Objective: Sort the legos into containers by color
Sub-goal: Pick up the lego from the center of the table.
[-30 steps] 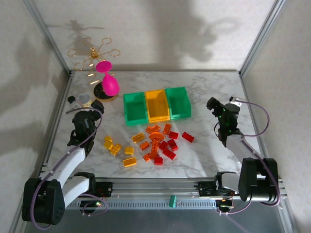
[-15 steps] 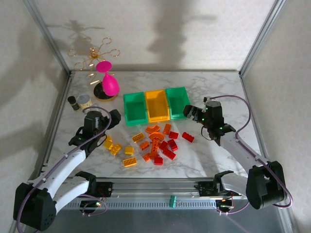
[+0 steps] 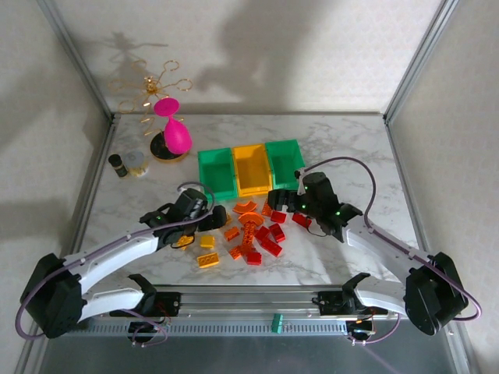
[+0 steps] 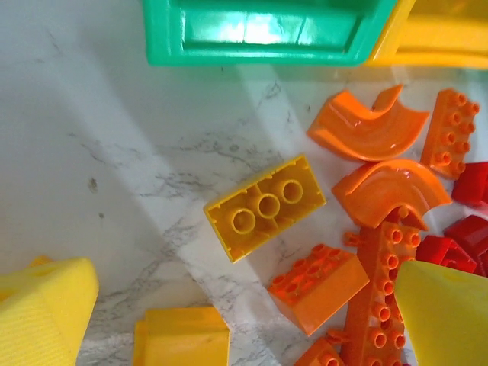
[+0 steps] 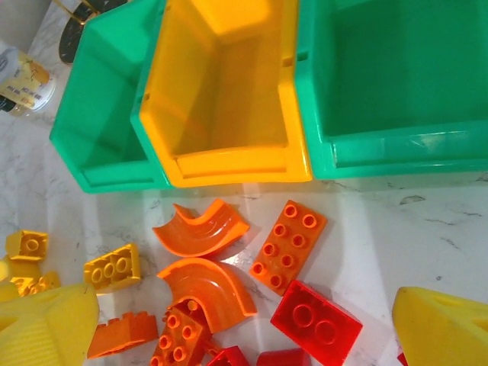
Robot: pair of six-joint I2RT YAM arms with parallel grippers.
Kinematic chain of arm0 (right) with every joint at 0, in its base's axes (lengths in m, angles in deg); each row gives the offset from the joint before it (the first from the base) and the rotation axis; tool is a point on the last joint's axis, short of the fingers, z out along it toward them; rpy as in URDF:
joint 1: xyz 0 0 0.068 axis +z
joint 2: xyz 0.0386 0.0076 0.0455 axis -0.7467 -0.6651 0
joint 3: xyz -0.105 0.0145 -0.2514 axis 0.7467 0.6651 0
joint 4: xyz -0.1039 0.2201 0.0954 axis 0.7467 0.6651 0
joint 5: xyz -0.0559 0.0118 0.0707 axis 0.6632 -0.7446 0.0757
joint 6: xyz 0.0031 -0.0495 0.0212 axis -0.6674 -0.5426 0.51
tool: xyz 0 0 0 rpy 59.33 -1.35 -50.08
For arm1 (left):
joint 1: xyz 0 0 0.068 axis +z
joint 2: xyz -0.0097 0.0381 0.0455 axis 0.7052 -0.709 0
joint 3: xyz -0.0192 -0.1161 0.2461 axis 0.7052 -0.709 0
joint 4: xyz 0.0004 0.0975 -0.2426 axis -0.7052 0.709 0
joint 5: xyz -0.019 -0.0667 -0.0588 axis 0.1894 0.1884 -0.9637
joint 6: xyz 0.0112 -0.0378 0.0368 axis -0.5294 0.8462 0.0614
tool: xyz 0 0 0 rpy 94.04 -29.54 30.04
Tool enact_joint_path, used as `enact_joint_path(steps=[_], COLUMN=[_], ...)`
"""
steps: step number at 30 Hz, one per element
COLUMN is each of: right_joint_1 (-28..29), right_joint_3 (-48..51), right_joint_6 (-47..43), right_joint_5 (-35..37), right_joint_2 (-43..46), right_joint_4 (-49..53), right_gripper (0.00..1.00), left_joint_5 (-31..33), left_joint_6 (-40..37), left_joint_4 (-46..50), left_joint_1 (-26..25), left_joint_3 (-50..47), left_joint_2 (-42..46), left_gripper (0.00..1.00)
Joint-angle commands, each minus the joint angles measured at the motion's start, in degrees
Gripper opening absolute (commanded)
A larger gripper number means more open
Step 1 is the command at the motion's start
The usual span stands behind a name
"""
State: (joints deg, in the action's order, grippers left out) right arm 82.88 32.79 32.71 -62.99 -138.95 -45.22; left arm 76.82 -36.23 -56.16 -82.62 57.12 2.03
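1. Your left tool [image 3: 212, 217] stands wide open and holds nothing. It hangs over the left edge of the heap of small studded plastic legos [image 3: 251, 231] in yellow, orange and red, on the white marble-pattern bench [image 3: 343, 140].
2. In the left wrist view, a yellow plastic brick with three round holes showing [image 4: 264, 206] lies on the bench between the two yellow pads [image 4: 46, 313] and touches neither.
3. Your right tool [image 3: 282, 202] is also wide open and empty, over the far right part of the heap, near the containers.
4. The three open rectangular plastic containers stand in a row just behind the heap: green [image 3: 216, 175], yellow-orange [image 3: 251, 167], green [image 3: 285, 164].
5. In the right wrist view, two orange curved pieces [image 5: 202, 227] and a red square brick [image 5: 316, 320] lie on the bench before the yellow-orange container.
6. How high each tool stands above the bench, I cannot tell surely.
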Motion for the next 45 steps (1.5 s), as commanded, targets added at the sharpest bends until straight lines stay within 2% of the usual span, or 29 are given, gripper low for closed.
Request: enact_joint_path(steps=[1, 7, 24, 31, 45], right_joint_1=[0.32, 0.28, 0.25, 0.26, 0.28], right_joint_3=[1.44, 1.52, 3.38, 3.87, 3.7], right_joint_6=[2.29, 2.99, 5.67, 5.51, 5.49], right_joint_5=[-0.03, 1.37, 4.22, 4.55, 3.48], right_joint_2=[0.9, 0.36, 1.44, 1.81, 0.76], right_joint_4=[-1.76, -2.14, -2.74, -2.74, -4.1], right_gripper=[0.99, 0.99, 0.99, 0.99, 0.99], left_joint_5=[3.31, 3.64, 3.86, 7.35, 9.48], left_joint_6=[1.19, 0.34, -1.73, -1.89, -0.84], left_joint_4=[2.48, 1.0, -1.36, -0.42, -0.88], left_joint_1=[-1.8, -3.35, -3.66, -3.97, -4.58], left_joint_3=[3.01, 5.62, 11.65, 12.89, 12.92], left_joint_2=[-2.95, -9.26, -24.36, -26.9, -27.63], left_gripper=[0.99, 0.97, 0.9, 0.84, 0.68])
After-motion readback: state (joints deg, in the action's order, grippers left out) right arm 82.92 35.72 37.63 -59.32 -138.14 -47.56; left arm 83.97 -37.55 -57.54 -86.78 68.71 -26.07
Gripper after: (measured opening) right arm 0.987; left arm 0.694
